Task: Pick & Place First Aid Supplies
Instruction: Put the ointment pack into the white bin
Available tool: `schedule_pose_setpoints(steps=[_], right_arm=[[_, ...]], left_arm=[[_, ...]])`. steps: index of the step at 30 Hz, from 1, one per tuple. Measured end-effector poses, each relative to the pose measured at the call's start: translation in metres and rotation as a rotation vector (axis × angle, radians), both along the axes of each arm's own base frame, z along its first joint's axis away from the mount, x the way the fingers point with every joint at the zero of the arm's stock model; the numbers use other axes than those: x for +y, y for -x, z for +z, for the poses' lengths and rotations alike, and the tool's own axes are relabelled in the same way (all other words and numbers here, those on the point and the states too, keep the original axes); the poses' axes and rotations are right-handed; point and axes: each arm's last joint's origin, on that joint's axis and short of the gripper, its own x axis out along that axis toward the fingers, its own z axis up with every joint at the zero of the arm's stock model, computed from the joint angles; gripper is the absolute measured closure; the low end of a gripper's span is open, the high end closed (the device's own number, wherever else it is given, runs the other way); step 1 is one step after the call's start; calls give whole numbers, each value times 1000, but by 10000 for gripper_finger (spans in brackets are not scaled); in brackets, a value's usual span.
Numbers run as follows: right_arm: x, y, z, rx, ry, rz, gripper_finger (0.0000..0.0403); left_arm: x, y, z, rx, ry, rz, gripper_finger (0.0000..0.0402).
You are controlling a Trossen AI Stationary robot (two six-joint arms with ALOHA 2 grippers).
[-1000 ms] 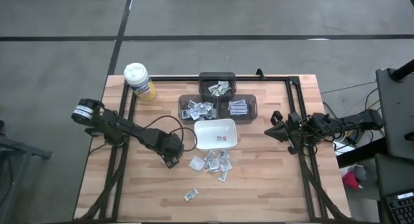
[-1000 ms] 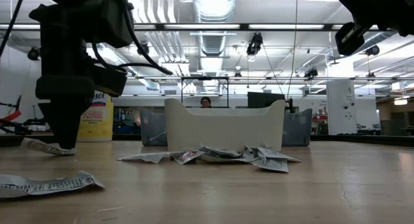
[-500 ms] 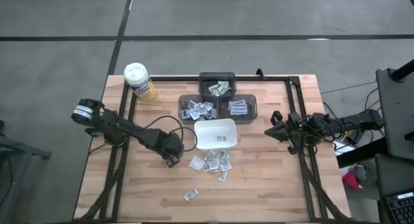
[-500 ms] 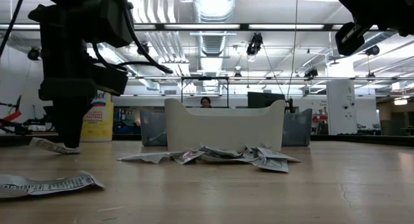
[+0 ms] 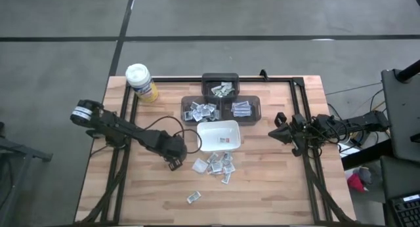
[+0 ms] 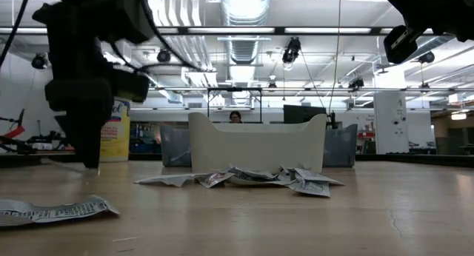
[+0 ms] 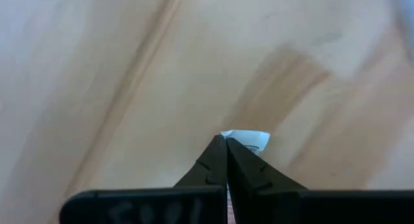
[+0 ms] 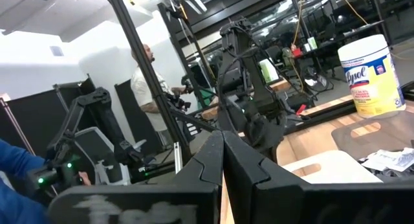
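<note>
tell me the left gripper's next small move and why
Probably lift straight up. The left gripper is shut, low on the table, with a white packet showing at its fingertips, so the grasp looks made. The white dish lies just to its right for the drop. The right gripper waits shut at the table's right edge.

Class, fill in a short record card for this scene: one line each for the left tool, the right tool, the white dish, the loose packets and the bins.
Left tool: shut on a white packet, low over the table
Right tool: shut, waiting at the table's right side
White dish: mid-table
Loose packets: heaped just in front of the dish; one lone packet nearer the front edge
Bins: three dark bins behind the dish, holding packets
</note>
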Motion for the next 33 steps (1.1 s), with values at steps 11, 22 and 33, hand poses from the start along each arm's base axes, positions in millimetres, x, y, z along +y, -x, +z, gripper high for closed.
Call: schedule_pose_setpoints(steps=[11, 22, 33], right_arm=[[0, 0, 0, -5, -1, 0, 394], [0, 0, 0, -6, -1, 0, 394], [0, 0, 0, -6, -1, 2, 394]], left_arm=[[1, 5, 15, -62, -2, -14, 402], [-9, -14, 60, -444, 174, -273, 402], [-13, -36, 96, -896, 167, -236, 401]])
